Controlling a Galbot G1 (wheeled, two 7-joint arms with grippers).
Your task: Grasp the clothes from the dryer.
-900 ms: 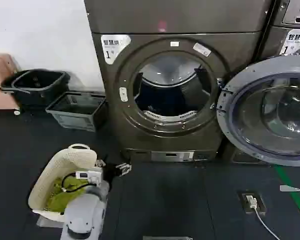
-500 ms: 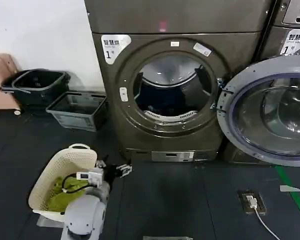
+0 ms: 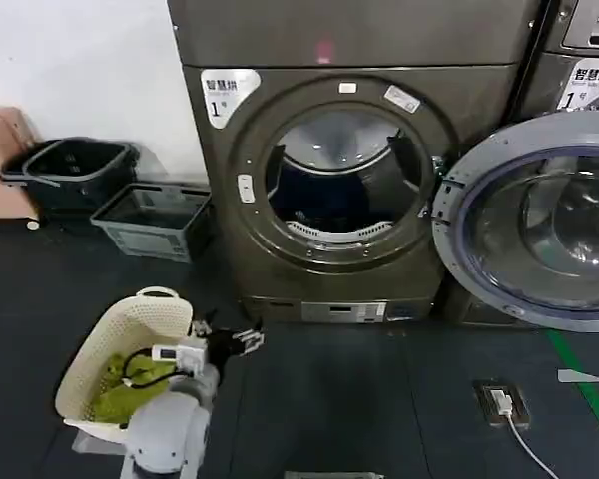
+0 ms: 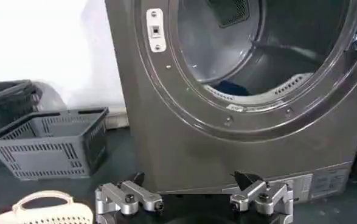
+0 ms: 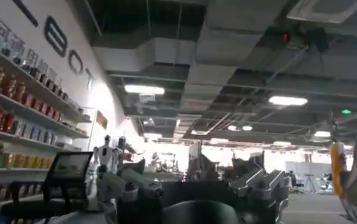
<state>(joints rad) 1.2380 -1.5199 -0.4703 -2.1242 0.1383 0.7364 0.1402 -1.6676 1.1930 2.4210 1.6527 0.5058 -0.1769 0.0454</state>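
The dryer (image 3: pixel 359 45) stands ahead of me, and its round door (image 3: pixel 539 225) is swung open to the right. Dark blue clothes (image 3: pixel 329 205) lie low in the drum; in the left wrist view these clothes (image 4: pixel 230 89) show just behind the porthole rim of the dryer (image 4: pixel 166 134). My left gripper (image 3: pixel 232 341) is open and empty, low above the floor at the dryer's front left, beside a cream basket (image 3: pixel 100 349). In the left wrist view the left gripper (image 4: pixel 190 184) faces the dryer's lower front. My right gripper (image 5: pixel 191 173) is open, empty and points up at a ceiling.
The cream basket holds green cloth (image 3: pixel 130 384). A grey crate (image 3: pixel 155 220) and a black bin (image 3: pixel 70 170) stand by the wall on the left. Another machine (image 3: pixel 579 60) stands behind the open door. A floor socket with a cable (image 3: pixel 504 402) and green tape (image 3: pixel 584 384) lie at right.
The left arm has shifted only slightly; its gripper stays open between the basket and the dryer's foot. Nothing else has moved.
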